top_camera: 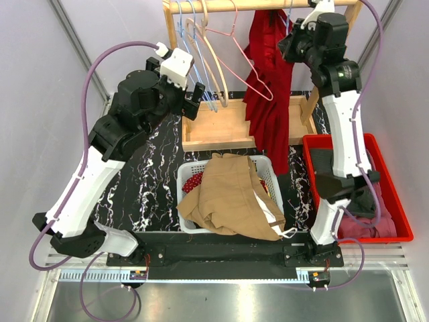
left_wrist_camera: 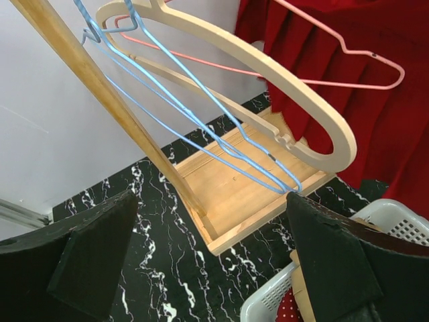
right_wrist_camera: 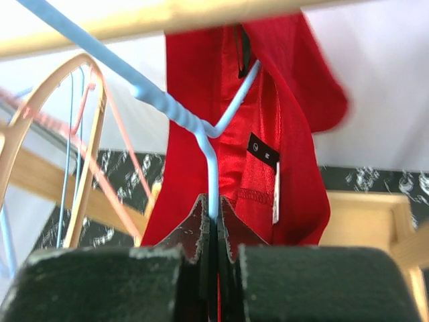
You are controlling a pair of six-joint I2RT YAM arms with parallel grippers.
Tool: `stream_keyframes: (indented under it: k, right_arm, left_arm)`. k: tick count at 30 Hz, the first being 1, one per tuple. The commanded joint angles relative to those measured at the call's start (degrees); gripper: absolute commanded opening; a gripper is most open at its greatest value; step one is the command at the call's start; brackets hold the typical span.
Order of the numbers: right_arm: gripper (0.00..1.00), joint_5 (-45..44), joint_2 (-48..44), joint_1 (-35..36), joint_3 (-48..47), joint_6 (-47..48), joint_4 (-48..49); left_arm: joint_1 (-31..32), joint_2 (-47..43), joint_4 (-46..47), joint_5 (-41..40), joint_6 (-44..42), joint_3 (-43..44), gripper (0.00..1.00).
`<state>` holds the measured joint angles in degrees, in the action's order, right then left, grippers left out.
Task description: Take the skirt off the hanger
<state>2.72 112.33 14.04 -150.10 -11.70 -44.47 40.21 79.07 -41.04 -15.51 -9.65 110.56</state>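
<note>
One red skirt [top_camera: 268,100] hangs on a blue hanger [right_wrist_camera: 175,111] from the wooden rail [top_camera: 221,5], and the right gripper [right_wrist_camera: 213,225] is pinched tight on that hanger's wire just below the rail. The left gripper [left_wrist_camera: 211,248], fingers spread wide and holding nothing, sits beside the bare hangers: one wooden hanger [left_wrist_camera: 295,87], one pink hanger [left_wrist_camera: 365,53], and what look like two blue wire hangers [left_wrist_camera: 275,176]. Below stand one white basket [top_camera: 184,176] holding a tan garment [top_camera: 231,194] and one red bin [top_camera: 392,194]
</note>
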Motion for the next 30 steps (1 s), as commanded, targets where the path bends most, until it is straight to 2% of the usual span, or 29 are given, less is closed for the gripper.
stream_keyframes:
  k: [1, 5, 6, 12, 18, 21, 26, 30]
  right_arm:
    - [0.00, 0.6, -14.7, -0.1, 5.5, 4.1, 2.9]
    - [0.00, 2.7, -24.7, -0.1, 15.3, 4.6, -2.7]
    - [0.00, 3.8, -27.1, -0.1, 20.4, 4.2, -3.9]
    - [0.00, 11.7, -49.1, 1.2, 39.8, 5.1, -6.4]
    - [0.00, 27.6, -62.2, 3.5, 49.0, 9.2, -7.5]
    - [0.00, 33.3, -64.7, 4.2, 49.9, 9.1, -8.4]
    - [0.00, 39.5, -64.0, 4.9, 48.9, 7.1, -8.0]
    - [0.00, 45.5, -60.8, 5.1, 47.7, 5.6, -6.4]
  left_arm:
    - [0.1, -2.6, 2.5, -1.2, -0.9, -0.5, 0.98]
    - [0.1, -3.1, 2.3, 0.2, -0.7, -0.7, 0.98]
    - [0.1, -3.3, 2.2, 0.6, -0.6, -0.6, 0.98]
    - [0.1, -3.3, 1.3, 6.2, -1.2, -0.1, 0.98]
    - [0.1, -2.9, 0.6, 12.4, -5.6, 0.7, 0.98]
    - [0.0, -2.6, -1.1, 18.0, -7.0, 2.6, 0.99]
    - [-2.1, -2.3, -5.1, 34.2, -4.6, 6.0, 0.99]
    - [-6.5, -2.5, -6.9, 54.0, -3.6, 8.2, 0.99]
